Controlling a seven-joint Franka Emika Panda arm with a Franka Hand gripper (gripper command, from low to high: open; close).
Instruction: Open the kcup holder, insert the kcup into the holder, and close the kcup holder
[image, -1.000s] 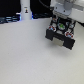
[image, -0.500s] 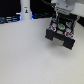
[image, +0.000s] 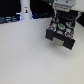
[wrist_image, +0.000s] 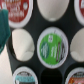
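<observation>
Change: since half a second ago my arm has lifted slightly over the black boxy kcup holder (image: 61, 31); its slide-out tray has not shifted.
Holder: it sits on the white desk (image: 25, 60) toward the exterior view's right, with the tray pulled out so the pod slots face upward and can be reached from above.
Kcup: the small whitish pod with the green-and-blue top (wrist_image: 51, 46) sits down inside a round slot near the tray's middle, foil up, ringed by the black slot wall. I judge it seated, not merely resting on the rim.
Neighbours: red-and-white-topped pods (wrist_image: 17, 11) fill some slots beside it, and others look empty and pale.
End effector: my end effector (image: 62, 11) hangs directly above the tray. I cannot tell whether its fingers are spread or pressed together; the wrist view shows nothing held between camera and pod.
Stage: insertion looks done, and closing the tray remains.
Next: I expect to come round to the tray's front edge and push it in level.
Bystander: a white bottle-shaped object (image: 24, 10) stands well apart at the back.
</observation>
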